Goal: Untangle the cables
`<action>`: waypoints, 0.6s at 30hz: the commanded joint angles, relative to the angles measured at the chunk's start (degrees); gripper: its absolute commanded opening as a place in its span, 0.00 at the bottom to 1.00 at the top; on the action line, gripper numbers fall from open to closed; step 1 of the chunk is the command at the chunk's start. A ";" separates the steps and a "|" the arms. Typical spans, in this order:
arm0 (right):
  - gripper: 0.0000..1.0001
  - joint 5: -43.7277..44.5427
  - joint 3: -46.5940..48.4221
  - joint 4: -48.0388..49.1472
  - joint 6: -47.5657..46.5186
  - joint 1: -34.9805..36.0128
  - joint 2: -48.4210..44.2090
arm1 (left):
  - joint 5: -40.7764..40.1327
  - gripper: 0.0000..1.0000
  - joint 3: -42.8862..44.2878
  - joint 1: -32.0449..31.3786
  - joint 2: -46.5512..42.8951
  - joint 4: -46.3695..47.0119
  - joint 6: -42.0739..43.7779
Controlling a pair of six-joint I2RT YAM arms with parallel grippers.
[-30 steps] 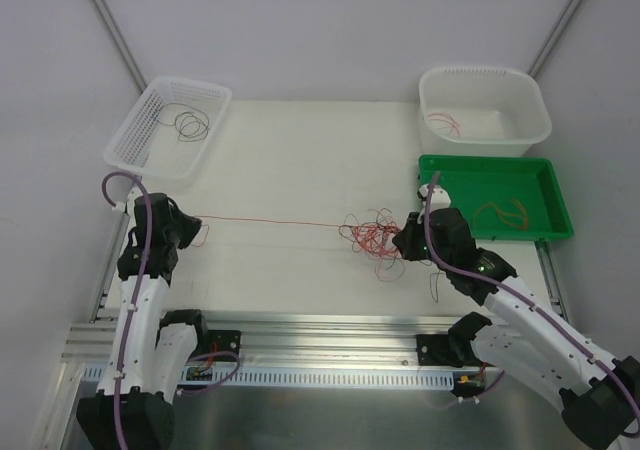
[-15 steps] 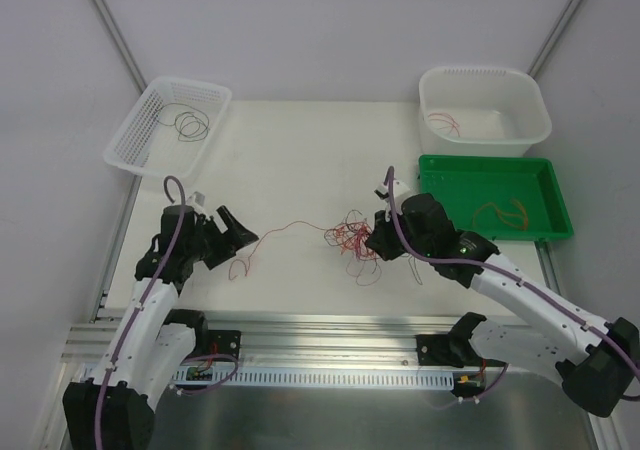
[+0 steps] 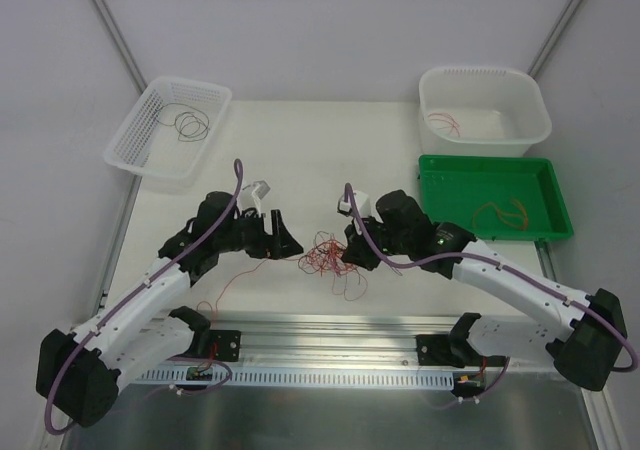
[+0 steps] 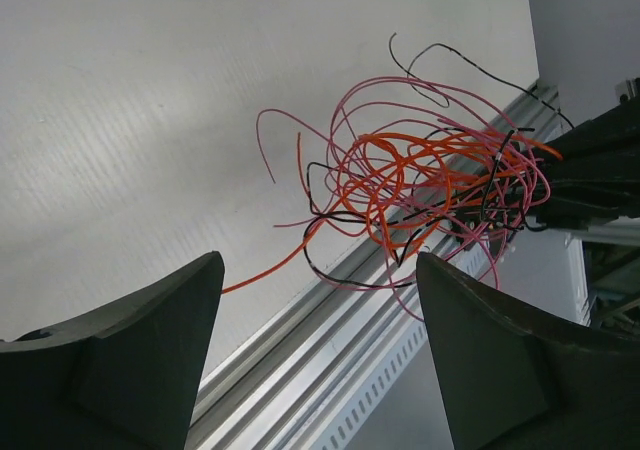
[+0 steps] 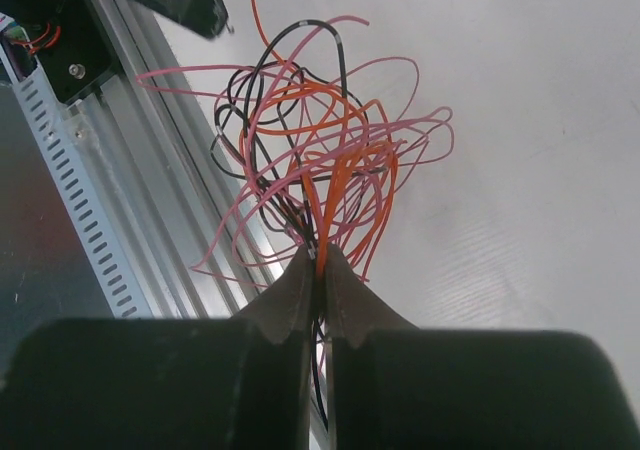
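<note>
The cables (image 3: 325,258) sit in a tangle by the middle of the table's (image 3: 300,160) near edge. The right gripper (image 5: 321,262) pinches several strands, its jaws pressed together. The left gripper (image 4: 315,270) stands spread just beside the tangle.

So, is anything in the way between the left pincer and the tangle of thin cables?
Nothing visible does. The open left pincer faces the tangle of thin red, orange and black cables, with only white table between; the right pincer is shut on the tangle's far side.
</note>
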 commanded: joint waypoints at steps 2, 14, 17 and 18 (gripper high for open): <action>0.01 -5.15 4.12 2.48 -4.29 0.69 1.35 | 1.19 0.77 2.72 -4.73 2.69 5.79 4.26; 0.09 -3.60 5.44 4.15 -5.53 1.57 6.81 | -0.21 0.50 5.27 -14.58 14.03 14.41 2.50; 0.15 3.43 3.95 3.62 -2.98 1.49 6.28 | -4.15 0.09 4.57 -14.59 11.67 14.32 2.15; 0.17 8.85 3.51 3.19 -1.93 1.31 5.93 | -7.13 0.02 4.30 -14.59 10.70 14.32 1.89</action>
